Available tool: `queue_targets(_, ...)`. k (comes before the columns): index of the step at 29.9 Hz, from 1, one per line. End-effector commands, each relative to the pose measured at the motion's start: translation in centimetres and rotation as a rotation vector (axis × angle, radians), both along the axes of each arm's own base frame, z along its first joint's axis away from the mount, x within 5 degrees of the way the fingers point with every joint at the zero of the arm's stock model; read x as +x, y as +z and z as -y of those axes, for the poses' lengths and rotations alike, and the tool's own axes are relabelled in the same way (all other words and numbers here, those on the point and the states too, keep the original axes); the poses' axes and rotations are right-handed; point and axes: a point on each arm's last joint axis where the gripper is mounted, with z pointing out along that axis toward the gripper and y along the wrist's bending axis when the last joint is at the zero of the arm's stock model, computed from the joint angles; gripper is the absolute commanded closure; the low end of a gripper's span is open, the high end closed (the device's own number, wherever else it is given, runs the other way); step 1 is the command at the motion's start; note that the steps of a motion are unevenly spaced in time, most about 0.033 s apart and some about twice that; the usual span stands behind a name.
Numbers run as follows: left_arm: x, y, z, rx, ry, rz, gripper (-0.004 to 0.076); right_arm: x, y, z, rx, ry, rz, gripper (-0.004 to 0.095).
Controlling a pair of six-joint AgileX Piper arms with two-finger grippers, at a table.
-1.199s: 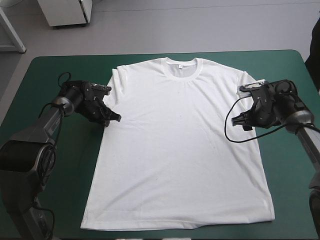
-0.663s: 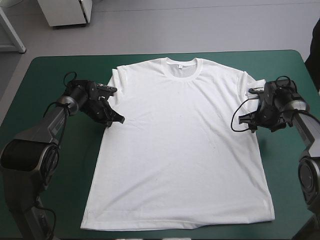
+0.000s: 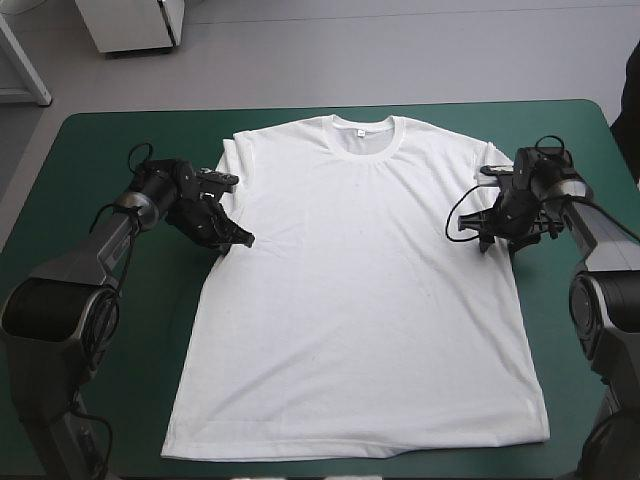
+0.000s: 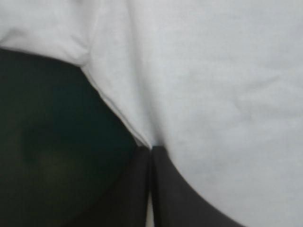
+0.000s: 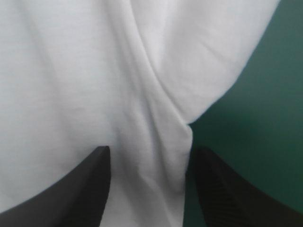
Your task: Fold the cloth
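**White T-shirt [image 3: 360,290] flat on the bench [image 3: 150,350]**

The T-shirt lies spread out flat in the middle of the teal-green bench. Its neck points to the far edge. The left pincer [image 3: 240,238] sits low at the shirt's left side, just under the sleeve. Its black fingers [image 4: 165,189] are pressed almost together and pinch the edge of the shirt. The right pincer [image 3: 487,238] sits at the other side, by the right sleeve. There the black fingers stand wide apart, and a soft fold of the shirt lies between them.
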Motion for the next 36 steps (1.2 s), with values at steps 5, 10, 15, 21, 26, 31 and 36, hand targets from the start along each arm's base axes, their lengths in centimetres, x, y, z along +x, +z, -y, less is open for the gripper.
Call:
queue_targets(5,-0.1,1.3,1.1,-0.046,-0.009,0.002,0.0746,-0.6,1.8,-0.1,0.033,0.024,-0.002,0.0847)
queue_targets(10,0.7,3.0,1.0,-0.022,-0.023,0.066,0.0746,-0.6,1.9,-0.5,0.078,0.022,-0.009,0.0921)
queue_targets(15,0.5,6.1,0.8,-0.003,-0.043,0.092,0.0746,-0.6,4.8,-0.7,0.097,0.027,0.027,0.0921)
queue_targets(21,-1.3,12.7,-0.3,0.059,-0.029,0.250,0.0746,-1.0,12.6,-0.5,0.111,0.032,0.243,0.0921)
queue_targets(26,-4.2,19.0,-1.2,0.061,-0.019,0.430,0.0746,-3.4,20.0,-0.8,0.157,0.047,0.456,0.0921)
queue_targets(31,-8.2,26.0,-2.5,0.084,0.005,0.665,0.0746,-6.8,25.8,-0.9,0.168,0.069,0.634,0.0921)
queue_targets(36,-13.3,32.1,-3.6,0.064,0.036,0.899,0.0746,-11.2,30.9,-1.1,0.204,0.093,0.804,0.0921)
